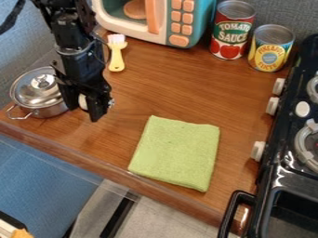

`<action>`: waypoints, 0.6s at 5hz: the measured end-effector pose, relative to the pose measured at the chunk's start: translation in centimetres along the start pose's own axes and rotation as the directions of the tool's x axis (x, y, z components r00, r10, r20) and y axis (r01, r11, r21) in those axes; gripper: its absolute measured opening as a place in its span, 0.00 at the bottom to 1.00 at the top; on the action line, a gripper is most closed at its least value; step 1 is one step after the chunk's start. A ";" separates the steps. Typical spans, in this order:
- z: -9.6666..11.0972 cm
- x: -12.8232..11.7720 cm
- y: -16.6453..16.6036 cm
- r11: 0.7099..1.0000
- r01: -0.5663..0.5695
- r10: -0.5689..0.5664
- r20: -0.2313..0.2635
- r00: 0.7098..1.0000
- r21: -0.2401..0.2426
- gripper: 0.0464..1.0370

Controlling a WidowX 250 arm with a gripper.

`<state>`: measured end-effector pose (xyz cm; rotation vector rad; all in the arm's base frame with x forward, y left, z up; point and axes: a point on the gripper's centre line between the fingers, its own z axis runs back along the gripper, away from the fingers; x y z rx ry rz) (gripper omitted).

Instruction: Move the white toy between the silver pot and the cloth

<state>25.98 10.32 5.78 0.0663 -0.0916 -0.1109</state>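
Brown wood grain covers the desk [168, 86], with a blue-grey wall [302, 14] behind. My fingers [97, 109] look closed on the white toy [82, 102], just beside the silver pot [41, 92] and left of the green cloth [175, 153] in the camera view. How firmly I have it I can't tell, nor whether it touches the wood.

The pot is my worry: a swing towards it could knock its lid or snag the wire handle [19, 113]. With so narrow a grip, the toy might twist out — and letting go too high could set it rolling. Going too far the other way would land it on the cloth.

Its visible strip runs roughly upright — ends hidden, so its true long axis and facing escape me.
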 end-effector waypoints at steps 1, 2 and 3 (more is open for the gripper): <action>1.7 0.6 0.4 1.000 -0.002 0.002 0.029 1.000 -0.009 0.97; 2.9 0.8 1.4 0.999 -0.032 0.032 0.026 0.999 -0.008 0.97; 3.7 1.2 1.7 0.999 -0.042 0.043 0.026 0.999 -0.013 0.96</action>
